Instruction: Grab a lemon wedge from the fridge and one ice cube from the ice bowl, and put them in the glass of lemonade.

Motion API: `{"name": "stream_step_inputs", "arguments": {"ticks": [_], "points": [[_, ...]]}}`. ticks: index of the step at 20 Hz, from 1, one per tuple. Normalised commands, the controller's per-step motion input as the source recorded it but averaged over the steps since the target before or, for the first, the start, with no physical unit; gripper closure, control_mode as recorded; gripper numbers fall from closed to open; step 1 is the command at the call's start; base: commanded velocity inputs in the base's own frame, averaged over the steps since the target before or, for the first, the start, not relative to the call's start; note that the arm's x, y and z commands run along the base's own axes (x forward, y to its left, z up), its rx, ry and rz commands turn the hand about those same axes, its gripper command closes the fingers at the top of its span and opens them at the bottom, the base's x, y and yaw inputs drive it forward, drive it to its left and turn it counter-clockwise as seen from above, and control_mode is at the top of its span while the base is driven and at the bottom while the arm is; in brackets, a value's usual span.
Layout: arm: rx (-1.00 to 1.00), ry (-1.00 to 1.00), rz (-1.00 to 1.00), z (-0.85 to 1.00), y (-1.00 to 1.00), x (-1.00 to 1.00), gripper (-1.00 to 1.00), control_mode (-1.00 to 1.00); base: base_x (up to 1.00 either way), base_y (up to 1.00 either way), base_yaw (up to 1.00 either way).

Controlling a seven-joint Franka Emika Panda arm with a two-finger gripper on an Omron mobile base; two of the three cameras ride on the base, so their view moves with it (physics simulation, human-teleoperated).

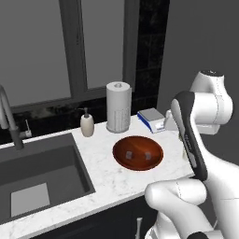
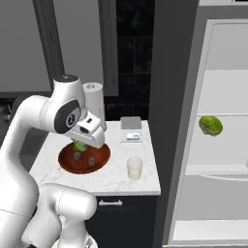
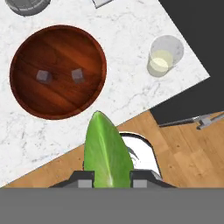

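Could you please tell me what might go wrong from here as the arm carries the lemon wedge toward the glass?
The lemon wedge juts far beyond the gripper, so it might slip. The glass of lemonade has a narrow mouth and stands near the counter edge; a long wedge could miss or tip it. The ice bowl sits close beside the path, so a drop may land there.

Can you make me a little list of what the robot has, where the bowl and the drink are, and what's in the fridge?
holding: the lemon wedge, green, pinched between the jaws of the gripper
gripper place: up above the counter
ice bowl: brown wooden, on the counter, two ice cubes inside
glass of lemonade: on the counter beside the bowl, near the counter's corner, nothing dropped in yet
fridge: door open, a green leafy vegetable on a shelf
also on the counter: paper towel roll, soap bottle, sink
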Motion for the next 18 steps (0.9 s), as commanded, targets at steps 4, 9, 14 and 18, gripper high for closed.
{"name": "stream_step_inputs", "arguments": {"ticks": [4, 9, 14, 18], "points": [[0.00, -0.05, -0.17, -0.63, -0.13, 0.29, 1.00, -1.00, 0.00, 0.00, 0.00], [0.00, -0.29, -0.14, -0.59, -0.39, 0.00, 1.00, -1.00, 0.00, 0.00, 0.00], [0.00, -0.25, -0.22, -0.16, -0.38, 0.17, 1.00, -1.00, 0.00, 0.00, 0.00], [0.00, -0.09, -0.18, 0.12, -0.39, 0.48, 1.00, -1.00, 0.00, 0.00, 0.00]]}}
